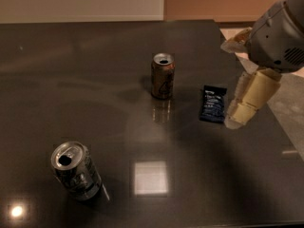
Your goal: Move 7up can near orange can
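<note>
The 7up can [76,171] is silvery-grey with a dark label and stands upright at the front left of the dark table [95,61]. The orange can [163,76] is coppery brown and stands upright near the table's middle, well apart from the 7up can. My gripper [239,117] hangs over the table's right side, just right of a blue packet. It is empty, to the right of the orange can and far from the 7up can.
A small dark blue snack packet [213,103] lies flat right of the orange can, next to my gripper. The table's right edge [280,127] runs just behind the gripper, with pale floor beyond. Lamp glare shows on the tabletop [150,177].
</note>
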You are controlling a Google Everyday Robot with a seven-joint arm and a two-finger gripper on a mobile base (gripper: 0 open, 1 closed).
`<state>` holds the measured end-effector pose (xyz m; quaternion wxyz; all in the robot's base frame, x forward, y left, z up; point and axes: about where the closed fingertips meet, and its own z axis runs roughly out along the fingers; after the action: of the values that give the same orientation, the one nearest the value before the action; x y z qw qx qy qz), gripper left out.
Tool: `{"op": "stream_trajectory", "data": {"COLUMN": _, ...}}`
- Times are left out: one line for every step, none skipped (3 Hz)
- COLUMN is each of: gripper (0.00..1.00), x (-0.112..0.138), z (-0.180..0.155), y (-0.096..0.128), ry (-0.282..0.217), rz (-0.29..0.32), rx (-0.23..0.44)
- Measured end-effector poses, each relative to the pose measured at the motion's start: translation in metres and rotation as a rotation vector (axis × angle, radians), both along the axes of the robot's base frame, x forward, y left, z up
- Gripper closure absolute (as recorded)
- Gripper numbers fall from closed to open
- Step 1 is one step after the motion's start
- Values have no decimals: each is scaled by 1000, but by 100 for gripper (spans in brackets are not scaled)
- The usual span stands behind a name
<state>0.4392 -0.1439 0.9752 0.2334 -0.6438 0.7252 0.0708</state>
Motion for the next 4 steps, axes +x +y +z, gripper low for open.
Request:
{"op": "stream_trajectory", "data": {"gripper": 0, "x": -13, "z": -2, "y": 57, "ry": -11, "rz": 120, "rx": 123}}
{"op": "stream_trajectory", "data": {"gripper": 0, "x": -24, "z": -4, "y": 96, "ry": -14, "rz": 205, "rx": 198}}
{"op": "stream_trajectory", "data": {"gripper": 0, "x": -53, "z": -20, "y": 172, "ry": 9, "rz": 362, "rx": 255}}
{"op": "stream_trajectory", "data": {"gripper": 0, "x": -81, "z": -41, "y": 219, "ry": 33, "rz": 457, "rx": 215}}
